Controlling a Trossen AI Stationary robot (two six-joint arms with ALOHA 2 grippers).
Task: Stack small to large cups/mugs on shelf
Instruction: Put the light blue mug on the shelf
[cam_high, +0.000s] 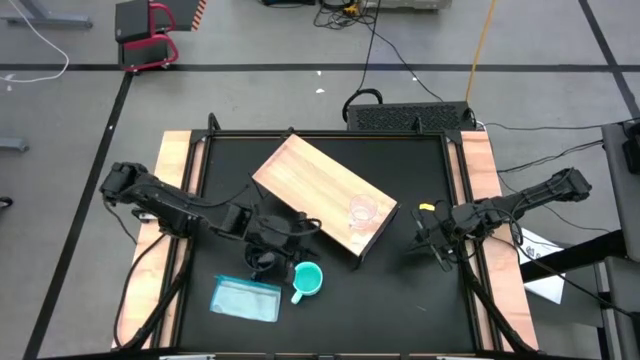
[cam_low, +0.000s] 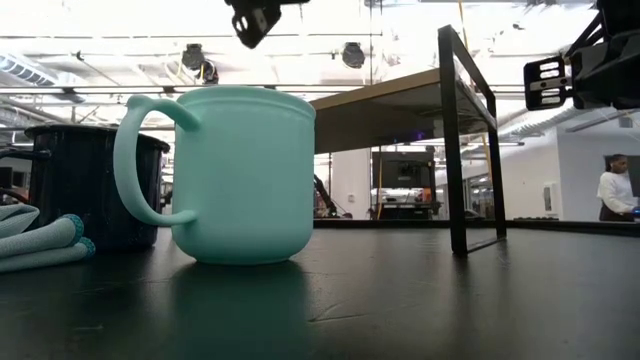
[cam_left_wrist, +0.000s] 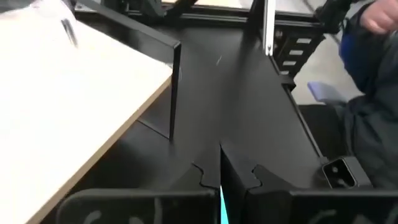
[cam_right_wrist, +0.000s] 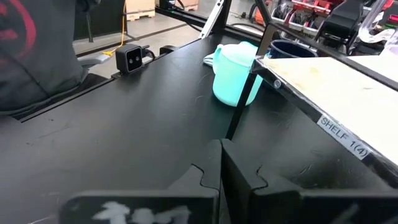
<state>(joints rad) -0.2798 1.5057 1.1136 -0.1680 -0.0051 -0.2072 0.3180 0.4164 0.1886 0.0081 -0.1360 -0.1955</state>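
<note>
While the overhead and both wrist cameras show the clear cup (cam_high: 362, 211) standing on the shelf (cam_high: 310, 180), the turquoise mug (cam_high: 307, 279) sits at the shelf's 6 o'clock, the dark mug (cam_high: 266, 262) at its 7 to 8. Left gripper (cam_high: 268, 240) hovers by the turquoise mug, fingers clenched. Right gripper (cam_high: 430, 238), at the shelf's 3 o'clock, is clamped empty; only its wrist camera reads the shelf's label (cam_right_wrist: 343, 137).

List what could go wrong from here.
The clear cup stands near the shelf's end edge; a nudge while placing another mug could tip it off. The left gripper, shut, sits by the turquoise mug close beside the dark mug, so grasping one may knock the other.
</note>
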